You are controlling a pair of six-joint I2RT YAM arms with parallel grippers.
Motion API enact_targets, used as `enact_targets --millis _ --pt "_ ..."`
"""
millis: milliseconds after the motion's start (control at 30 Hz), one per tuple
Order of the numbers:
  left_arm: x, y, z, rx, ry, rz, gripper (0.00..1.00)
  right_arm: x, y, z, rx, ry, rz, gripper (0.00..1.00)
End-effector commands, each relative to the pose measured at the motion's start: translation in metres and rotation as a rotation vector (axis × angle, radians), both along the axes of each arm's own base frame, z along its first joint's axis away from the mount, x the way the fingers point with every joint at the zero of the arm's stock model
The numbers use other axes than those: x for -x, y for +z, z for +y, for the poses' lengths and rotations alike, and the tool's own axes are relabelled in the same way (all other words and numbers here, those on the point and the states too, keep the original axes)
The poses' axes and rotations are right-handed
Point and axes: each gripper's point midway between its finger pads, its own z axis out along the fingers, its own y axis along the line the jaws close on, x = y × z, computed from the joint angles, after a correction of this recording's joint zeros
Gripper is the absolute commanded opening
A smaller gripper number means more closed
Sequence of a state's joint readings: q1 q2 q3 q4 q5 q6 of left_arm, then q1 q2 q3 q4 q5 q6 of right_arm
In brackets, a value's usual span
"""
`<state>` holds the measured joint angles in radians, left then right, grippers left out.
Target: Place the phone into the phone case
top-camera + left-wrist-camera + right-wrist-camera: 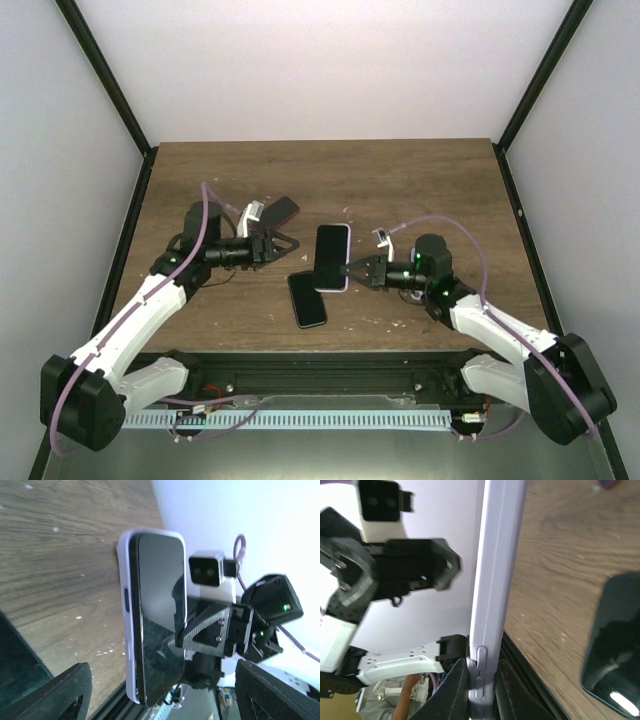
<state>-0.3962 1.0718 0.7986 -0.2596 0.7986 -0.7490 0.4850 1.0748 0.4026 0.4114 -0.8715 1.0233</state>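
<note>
R tool (pixel 352 270) is clenched on the edge of the lavender case (pixel 496 570), held up off the bench (pixel 420 180) w/ the phone (pixel 157 620) apparently seated inside; L tool (pixel 284 243) hangs released just beside. Risk: thin edge pinch, so the case could pivot or slip, or an unsnapped corner could pop out. No brand or writing legible.

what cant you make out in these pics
- Left wrist view: the right gripper covers one edge of the phone; whether it sits fully in the case is unclear.
- Right wrist view: the second phone is cut off by the frame edge.
- Top view: the dark item behind the left gripper is partly covered by that arm's camera; phone or case, unclear.
</note>
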Motion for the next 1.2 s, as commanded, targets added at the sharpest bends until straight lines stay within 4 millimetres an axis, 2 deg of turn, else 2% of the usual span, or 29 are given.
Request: enact_targets --millis 0,233,400,567,667,767,900,1000,1067,1167 --pt "0.024 0.021 -0.005 0.108 -0.107 -0.043 0.80 -0.001 0.069 0.024 -0.100 0.113 -0.209 0.03" --pt "0.034 0.028 -0.009 0.175 -0.165 -0.072 0.80 0.011 0.101 0.051 -0.226 0.218 -0.248 0.03" --pt "0.039 0.038 -0.012 0.239 -0.193 -0.075 0.74 0.011 0.102 0.061 -0.245 0.232 -0.237 0.03" --pt "0.033 0.031 -0.008 0.253 -0.131 -0.081 0.67 0.015 0.100 0.061 -0.275 0.248 -0.215 0.03" --pt "0.034 0.037 -0.007 0.302 -0.115 -0.095 0.64 0.016 0.100 0.062 -0.281 0.265 -0.202 0.03" --pt "0.034 0.045 -0.006 0.348 -0.107 -0.110 0.54 0.018 0.103 0.062 -0.294 0.276 -0.212 0.04" --pt "0.030 0.042 -0.005 0.358 -0.077 -0.086 0.32 0.016 0.099 0.064 -0.283 0.288 -0.197 0.04" --pt "0.029 0.042 -0.006 0.368 -0.073 -0.077 0.22 0.016 0.093 0.065 -0.271 0.289 -0.169 0.13" --pt "0.029 0.043 -0.006 0.372 -0.080 -0.082 0.20 0.016 0.088 0.066 -0.255 0.294 -0.147 0.27" --pt "0.027 0.045 -0.007 0.368 -0.086 -0.089 0.20 0.019 0.081 0.065 -0.229 0.303 -0.132 0.35"
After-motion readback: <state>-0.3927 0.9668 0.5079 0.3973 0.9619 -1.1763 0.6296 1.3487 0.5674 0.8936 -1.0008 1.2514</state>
